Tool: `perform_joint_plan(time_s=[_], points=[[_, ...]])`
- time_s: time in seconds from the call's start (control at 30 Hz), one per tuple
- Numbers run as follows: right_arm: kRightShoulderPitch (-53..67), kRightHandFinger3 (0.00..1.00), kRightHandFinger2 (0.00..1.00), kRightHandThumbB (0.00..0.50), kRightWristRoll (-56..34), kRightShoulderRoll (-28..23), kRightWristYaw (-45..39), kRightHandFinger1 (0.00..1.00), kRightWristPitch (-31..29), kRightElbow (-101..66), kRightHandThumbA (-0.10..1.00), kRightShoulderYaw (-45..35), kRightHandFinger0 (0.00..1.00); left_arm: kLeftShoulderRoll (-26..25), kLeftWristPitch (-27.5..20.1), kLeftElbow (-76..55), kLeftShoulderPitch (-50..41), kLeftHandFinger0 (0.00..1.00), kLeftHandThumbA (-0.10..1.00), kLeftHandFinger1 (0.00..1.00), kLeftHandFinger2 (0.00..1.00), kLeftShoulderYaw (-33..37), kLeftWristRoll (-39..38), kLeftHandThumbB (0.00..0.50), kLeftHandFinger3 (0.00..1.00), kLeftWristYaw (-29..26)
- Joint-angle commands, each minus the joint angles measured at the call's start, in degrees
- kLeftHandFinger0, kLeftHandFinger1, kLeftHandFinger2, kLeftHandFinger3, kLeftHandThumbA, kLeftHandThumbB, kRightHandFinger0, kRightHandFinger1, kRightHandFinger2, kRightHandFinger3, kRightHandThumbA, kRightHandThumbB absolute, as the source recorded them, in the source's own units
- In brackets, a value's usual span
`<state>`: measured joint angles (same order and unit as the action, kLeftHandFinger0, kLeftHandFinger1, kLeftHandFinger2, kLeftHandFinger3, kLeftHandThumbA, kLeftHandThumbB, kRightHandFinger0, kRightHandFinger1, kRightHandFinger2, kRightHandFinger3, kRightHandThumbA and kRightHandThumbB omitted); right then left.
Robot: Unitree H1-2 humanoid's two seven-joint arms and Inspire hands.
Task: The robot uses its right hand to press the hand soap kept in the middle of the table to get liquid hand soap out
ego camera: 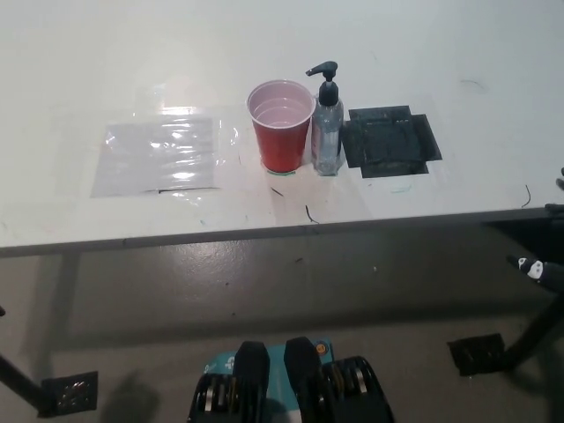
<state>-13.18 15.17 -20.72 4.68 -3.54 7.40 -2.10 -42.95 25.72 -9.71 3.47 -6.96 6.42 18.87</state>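
Soap bottle [328, 132] upright mid-table, touching or just beside red cup [282, 126], nozzle pointing picture-left over cup rim. Black tape patch [389, 143] just to its other side; glossy clear plastic sheet [161, 157] further left on white table [476, 53].

Right hand [538, 269] barely in frame at right edge, below table edge, well apart from bottle. Only a black tip with white marks visible; cannot tell whether fingers spread or closed. Left hand not in view.

Judged step: reach not started. To do well: come in from right and above, clear table edge first, land squarely on pump head [322, 70], push straight down along bottle axis. Off-axis push likely tips it — narrow base, tall body. Avoid nudging cup; light, thin-walled, slides easily.

Materials: bottle clear hard plastic, slim rounded body, liquid inside looks clear; black plastic pump with curved spout, small contact area. Cup smooth, tapered, pale inside. Tabletop matte, scuffed.
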Motion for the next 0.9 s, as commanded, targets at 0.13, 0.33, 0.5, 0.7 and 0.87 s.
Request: perform_joint_plan(time_s=[0.13,0.33,0.5,0.7,0.87], points=[[-10.4,1.00,1.00,0.260,1.9,-6.6,-1.9,1.00,-0.3,-5.4,1.00,-2.0,1.00,-0.3,1.2,-1.2,1.2,1.00,1.00,1.00,1.00,-2.3,3.1,0.113,0.90,3.2],[-22.4,1.00,1.00,0.345,2.1,-8.6,-5.3,1.00,2.4,-6.9,1.00,0.2,1.00,0.3,1.2,-1.1,2.2,1.00,1.00,1.00,1.00,-3.3,4.7,0.130,0.89,4.7],[-30.9,1.00,1.00,0.406,3.9,-7.8,-8.1,1.00,2.7,-3.6,1.00,4.7,1.00,0.6,1.2,-1.4,2.3,1.00,1.00,1.00,1.00,-3.7,6.0,0.110,0.90,6.0],[-38.0,1.00,1.00,0.487,5.5,-6.6,-9.9,1.00,-0.2,1.9,1.00,10.3,1.00,1.5,1.2,-1.3,2.8,1.00,1.00,1.00,1.00,-4.5,7.4,0.106,0.90,7.7],[-40.7,1.00,1.00,0.500,8.3,-5.9,-12.3,1.00,1.4,2.1,1.00,14.5,1.00,2.5,1.2,-1.4,3.3,1.00,1.00,1.00,1.00,-5.8,8.3,0.096,0.91,9.5]])
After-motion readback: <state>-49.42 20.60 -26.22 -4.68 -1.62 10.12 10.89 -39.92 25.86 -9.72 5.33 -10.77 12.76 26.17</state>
